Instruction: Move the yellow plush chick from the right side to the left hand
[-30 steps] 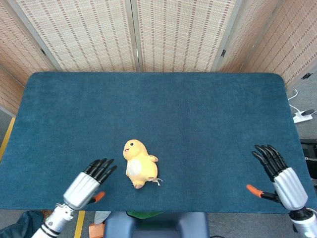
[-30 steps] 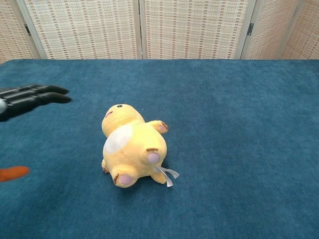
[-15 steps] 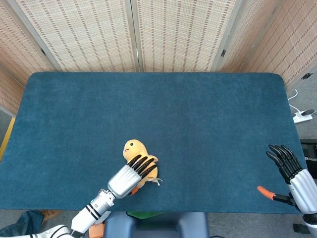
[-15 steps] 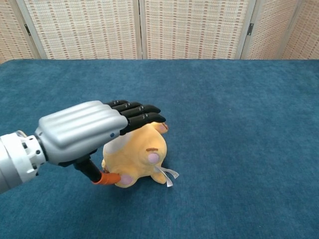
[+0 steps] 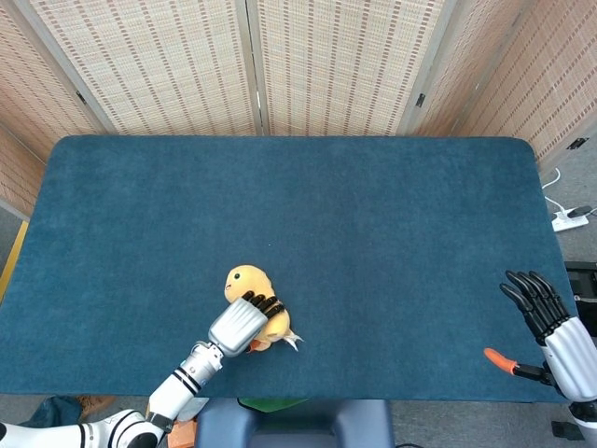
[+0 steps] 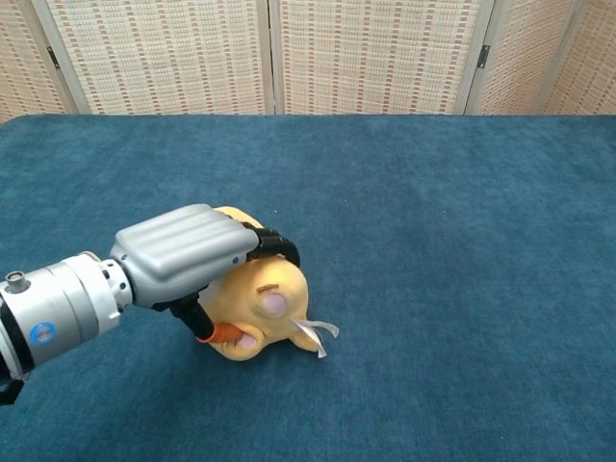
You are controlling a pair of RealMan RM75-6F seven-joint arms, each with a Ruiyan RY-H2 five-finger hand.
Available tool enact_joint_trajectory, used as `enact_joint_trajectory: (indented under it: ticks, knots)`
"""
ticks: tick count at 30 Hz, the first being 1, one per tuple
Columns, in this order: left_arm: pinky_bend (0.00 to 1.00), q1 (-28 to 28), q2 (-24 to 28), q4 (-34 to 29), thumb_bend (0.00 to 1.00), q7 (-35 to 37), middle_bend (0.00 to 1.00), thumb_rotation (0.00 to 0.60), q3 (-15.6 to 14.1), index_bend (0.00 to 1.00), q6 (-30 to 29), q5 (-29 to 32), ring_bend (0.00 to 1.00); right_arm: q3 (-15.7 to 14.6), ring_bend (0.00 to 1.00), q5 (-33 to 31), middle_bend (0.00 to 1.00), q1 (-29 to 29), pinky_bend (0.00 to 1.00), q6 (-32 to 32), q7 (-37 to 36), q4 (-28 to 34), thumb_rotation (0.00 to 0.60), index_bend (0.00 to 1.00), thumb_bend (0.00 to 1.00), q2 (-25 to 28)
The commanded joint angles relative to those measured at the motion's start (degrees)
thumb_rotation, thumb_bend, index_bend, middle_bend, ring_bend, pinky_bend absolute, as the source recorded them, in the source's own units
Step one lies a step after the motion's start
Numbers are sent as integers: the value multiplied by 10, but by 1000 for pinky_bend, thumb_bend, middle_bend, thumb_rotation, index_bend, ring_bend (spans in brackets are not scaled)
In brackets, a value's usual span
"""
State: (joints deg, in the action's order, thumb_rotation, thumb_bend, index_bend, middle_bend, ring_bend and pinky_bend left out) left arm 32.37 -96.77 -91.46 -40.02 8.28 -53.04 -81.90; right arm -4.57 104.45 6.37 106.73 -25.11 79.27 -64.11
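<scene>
One left hand (image 6: 188, 252) gripping plush chick (image 6: 262, 313)

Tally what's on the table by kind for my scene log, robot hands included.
Plush toys: 1, the yellow plush chick, lying on the blue table
Robot hands: 2, the left hand gripping the chick, the right hand open at the table's right edge
Total: 3
</scene>
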Motion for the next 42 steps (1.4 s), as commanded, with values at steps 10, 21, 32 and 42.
enact_joint_trajectory:
  ticks: [10, 21, 32, 42]
  knots:
    - [1000, -58, 80, -27, 689, 40, 836, 600, -65, 724, -165, -118, 748, -1, 0, 12, 0, -8, 0, -6, 16, -3, 600, 0, 60, -10]
    - [1000, -128, 164, 40, 671, 122, 835, 600, -126, 725, -235, -134, 748, -1, 0, 27, 0, -13, 0, -16, 57, 13, 600, 0, 61, -18]
    - [746, -126, 135, 161, 462, 215, 598, 600, -141, 390, -184, -115, 580, 0, 0, 31, 0, -13, 0, -34, 76, 18, 600, 0, 62, -22]
    - [308, -124, 203, 91, 272, 275, 19, 600, -150, 0, -169, -108, 43, 0, 0, 36, 0, -16, 0, -32, 75, 20, 600, 0, 61, -18]
